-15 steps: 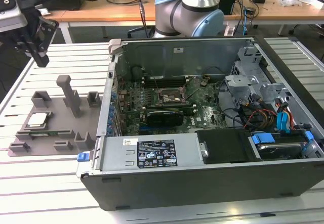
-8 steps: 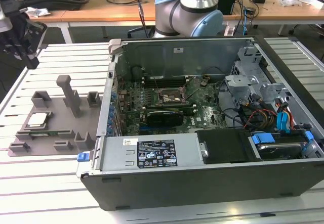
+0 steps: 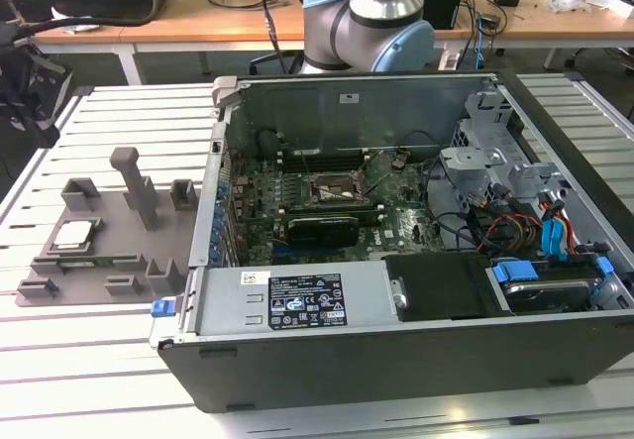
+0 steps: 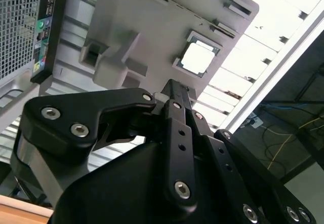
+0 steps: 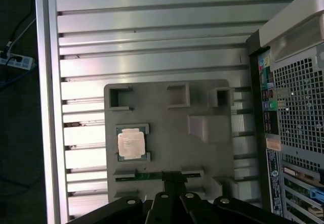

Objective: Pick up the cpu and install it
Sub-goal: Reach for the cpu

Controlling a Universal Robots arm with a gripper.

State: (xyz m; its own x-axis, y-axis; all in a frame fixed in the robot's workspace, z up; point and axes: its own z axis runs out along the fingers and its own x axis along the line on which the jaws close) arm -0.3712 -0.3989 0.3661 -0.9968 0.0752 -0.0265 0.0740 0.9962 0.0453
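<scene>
Currently I'm pre-grasp: end effector (image 5: 172,182) closed, empty, hanging clear of the cpu (image 5: 131,144); grasping calls for opening first, I judge.

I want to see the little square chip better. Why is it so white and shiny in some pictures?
In the second wrist view, light bounces off the cpu and washes its metal top nearly white, and the slatted table glares too; in the first wrist view the cpu glows pale but is less washed out; in the exterior view the cpu also looks bright, nearly white.
</scene>
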